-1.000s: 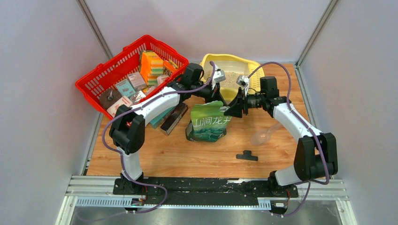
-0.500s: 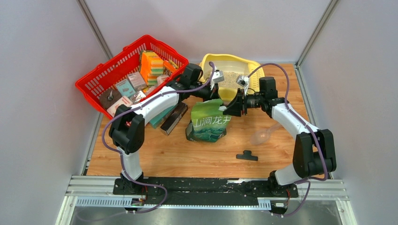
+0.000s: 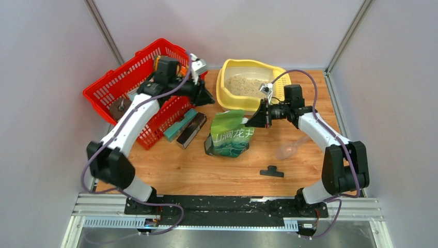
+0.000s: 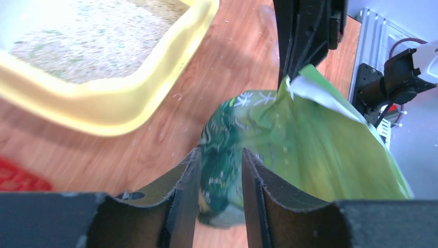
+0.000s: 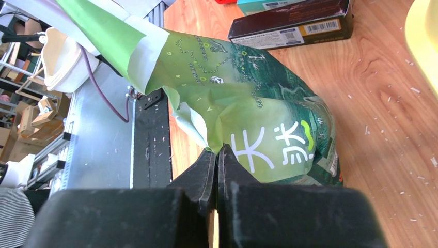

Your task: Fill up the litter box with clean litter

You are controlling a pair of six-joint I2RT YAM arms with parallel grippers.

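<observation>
The wooden table carries a red basket at its far left, full of small packs. To its right, at the far edge, sits the yellow litter box. A layer of beige litter lies in its basin, and stray grains dot the wood nearby.

Just in front of the litter box stands a green bag, its top open and crumpled. The right gripper is clamped on the bag's upper edge from the right side. The right wrist view shows its fingers pressed together with the bag's rim between them.

The left gripper hovers over the near right corner of the basket, apart from the bag. Its jaws stand partly parted with nothing between them. The bag and the litter box rim show beyond them in the left wrist view.

A dark box lies between basket and bag. A clear scoop and a small black piece lie to the bag's right.
</observation>
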